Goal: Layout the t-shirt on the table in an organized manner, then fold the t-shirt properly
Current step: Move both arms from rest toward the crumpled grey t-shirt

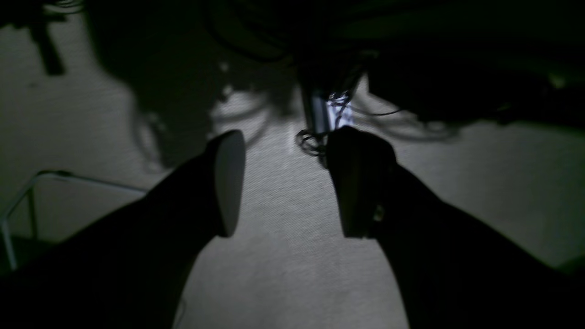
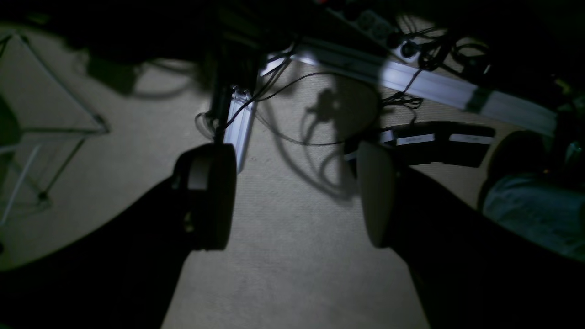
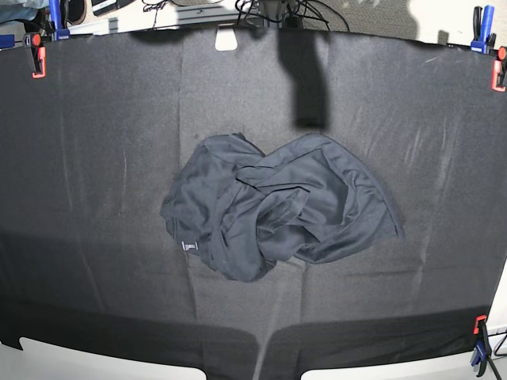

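T-shirt (image 3: pixel 277 206) crumpled mid-table (image 3: pixel 95 158) — both arms' fingers (image 1: pixel 231 183) (image 2: pixel 377 196) spread, empty, elsewhere.

The t-shirt (image 3: pixel 277 206) lies crumpled mid-frame in the base view, its sleeves and collar lost in folds; a small pale tag at its lower left is too small to read. The bench (image 3: pixel 95 142) runs off the left and right edges. Both wrist views are dark and blurred, showing floor; each claw's (image 1: pixel 285 183) (image 2: pixel 297 196) arm is cropped.
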Motion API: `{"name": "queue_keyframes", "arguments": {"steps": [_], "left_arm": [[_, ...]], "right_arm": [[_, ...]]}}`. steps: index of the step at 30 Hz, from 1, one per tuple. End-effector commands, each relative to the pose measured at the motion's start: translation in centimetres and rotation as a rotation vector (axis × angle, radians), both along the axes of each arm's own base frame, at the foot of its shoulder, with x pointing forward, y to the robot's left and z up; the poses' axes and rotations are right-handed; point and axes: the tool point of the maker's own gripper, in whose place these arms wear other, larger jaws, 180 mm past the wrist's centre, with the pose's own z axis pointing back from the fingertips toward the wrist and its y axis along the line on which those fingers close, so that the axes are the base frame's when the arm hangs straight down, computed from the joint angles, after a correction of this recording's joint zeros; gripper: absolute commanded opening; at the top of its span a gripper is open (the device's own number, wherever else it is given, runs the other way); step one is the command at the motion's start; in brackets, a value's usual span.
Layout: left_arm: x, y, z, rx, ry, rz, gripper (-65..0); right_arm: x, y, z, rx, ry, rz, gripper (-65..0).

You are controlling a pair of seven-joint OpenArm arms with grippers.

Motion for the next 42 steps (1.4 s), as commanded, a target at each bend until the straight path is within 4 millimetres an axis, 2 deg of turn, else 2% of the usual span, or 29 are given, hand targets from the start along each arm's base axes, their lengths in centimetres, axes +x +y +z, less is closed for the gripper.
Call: {"name": "queue_keyframes", "arguments": {"steps": [1, 6, 9, 12, 16, 19, 23, 27, 32, 37, 42], "left_arm": [[-0.7, 1.3, 0.6, 0.059, -0.009, 0.008, -34.5], [-0.7, 6.6, 3.1, 0.285, -0.057, 0.006, -34.5], [-0.9, 8.6, 4.8, 0.380, -0.058, -0.035, -34.5], [-0.5, 9.7, 6.7, 0.426, -0.094, -0.075, -34.5], [1.4, 11.9, 9.7, 0.575, -0.170, -0.122, -34.5], [2.8, 12.1, 11.6, 0.623, -0.212, -0.158, -34.5], [4.0, 11.2, 14.0, 0.648, -0.255, -0.179, -34.5], [5.1, 11.3, 16.9, 0.727, -0.288, -0.180, -34.5], [7.5, 11.1, 20.6, 0.813, -0.390, -0.198, -34.5], [10.1, 9.9, 23.2, 0.792, -0.499, -0.166, -34.5], [12.8, 9.0, 25.4, 0.761, -0.595, -0.112, -34.5]], "right_arm": [[-1.1, 0.6, 1.2, 0.040, 0.014, 0.024, -24.9], [0.3, 2.9, 4.5, 0.109, -0.058, 0.077, -24.9], [1.8, 3.9, 5.8, 0.130, -0.097, 0.082, -24.9], [3.4, 3.8, 6.7, 0.115, -0.121, 0.094, -24.9], [6.0, 2.6, 7.6, 0.048, -0.162, 0.131, -24.9], [8.5, 1.8, 8.7, 0.022, -0.222, 0.127, -24.9], [11.0, 1.5, 10.2, 0.002, -0.284, 0.131, -24.9], [12.3, 2.1, 11.5, -0.010, -0.298, 0.153, -24.9], [13.8, 3.3, 13.6, -0.017, -0.316, 0.190, -24.9], [15.7, 4.3, 15.4, -0.012, -0.369, 0.209, -24.9], [17.9, 4.5, 16.0, -0.017, -0.427, 0.207, -24.9]]}}
